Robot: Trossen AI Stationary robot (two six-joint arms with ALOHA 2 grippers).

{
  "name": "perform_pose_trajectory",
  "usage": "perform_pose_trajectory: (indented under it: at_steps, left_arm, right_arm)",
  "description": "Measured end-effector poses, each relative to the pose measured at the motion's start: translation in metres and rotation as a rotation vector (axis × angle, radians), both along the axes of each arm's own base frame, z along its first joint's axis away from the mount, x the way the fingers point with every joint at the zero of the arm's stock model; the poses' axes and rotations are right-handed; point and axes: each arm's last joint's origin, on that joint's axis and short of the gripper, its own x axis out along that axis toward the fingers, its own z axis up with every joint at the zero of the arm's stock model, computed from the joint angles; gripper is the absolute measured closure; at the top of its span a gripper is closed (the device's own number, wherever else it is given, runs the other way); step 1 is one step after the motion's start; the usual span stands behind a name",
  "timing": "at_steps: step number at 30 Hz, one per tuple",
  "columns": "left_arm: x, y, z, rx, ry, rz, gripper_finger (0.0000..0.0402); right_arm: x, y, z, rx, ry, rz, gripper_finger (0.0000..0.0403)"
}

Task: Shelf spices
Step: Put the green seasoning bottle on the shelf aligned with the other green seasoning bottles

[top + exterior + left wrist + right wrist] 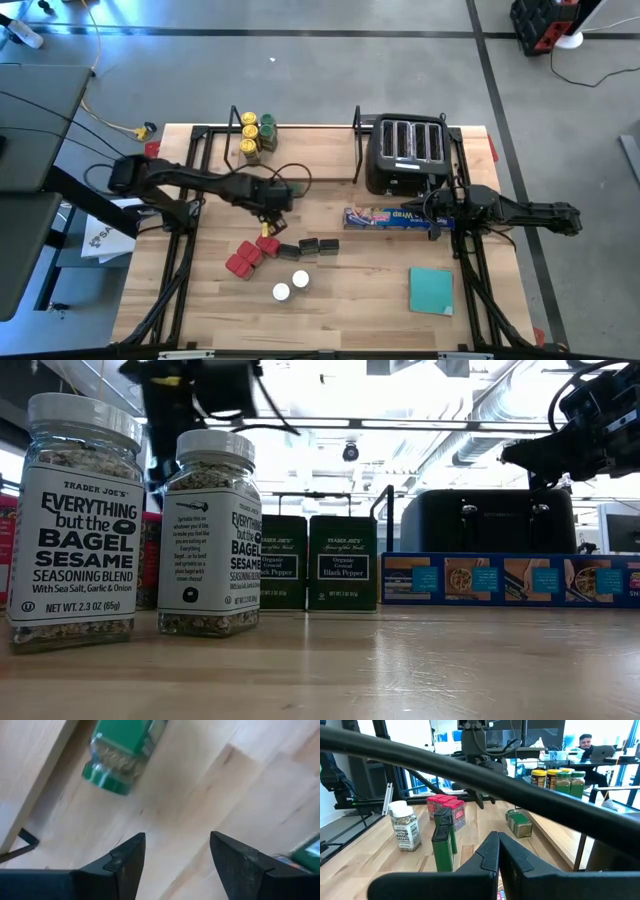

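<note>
Hovering over the middle of the wooden table (350,300), the left gripper (268,213) has its two dark fingers (127,857) spread apart with only bare wood between them, holding nothing and touching nothing; just ahead of it a green-lidded spice jar (120,757) lies toppled on its side on the tabletop, its long axis along the boards, the lid end pointing toward the gripper and the base away from it, along the edge of the shelf (300,160) close by. From the right wrist view the same jar (518,824) shows lying flat below that gripper, near the shelf's front. On the shelf's light floor five jars with yellow and green lids (252,135) stand upright in a tight cluster at its left end. The other spices wait upright on the table in front: red square tins (250,255), small black pepper tins (312,247) in a row beside them, and two white-capped seasoning jars (290,286) nearest the table's front. The right gripper (432,207) is clenched, fingers pressed together and empty, poised above the end of the long blue plastic-wrap box (388,217) beside the black toaster (408,150)
</note>
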Motion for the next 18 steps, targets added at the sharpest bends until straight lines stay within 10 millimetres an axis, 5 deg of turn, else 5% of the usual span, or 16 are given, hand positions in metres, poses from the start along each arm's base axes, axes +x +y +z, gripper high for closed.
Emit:
perform_pose_trajectory:
  at_steps: [6, 18]
  left_arm:
    - [-0.004, 0.015, -0.014, 0.130, -0.053, -0.037, 0.0175]
    - [0.017, 0.050, -0.019, 0.310, -0.172, -0.025, 0.0260]
  right_arm:
    - [0.000, 0.000, 0.000, 0.000, 0.000, 0.000, 0.0403]
    - [0.000, 0.000, 0.000, 0.000, 0.000, 0.000, 0.0403]
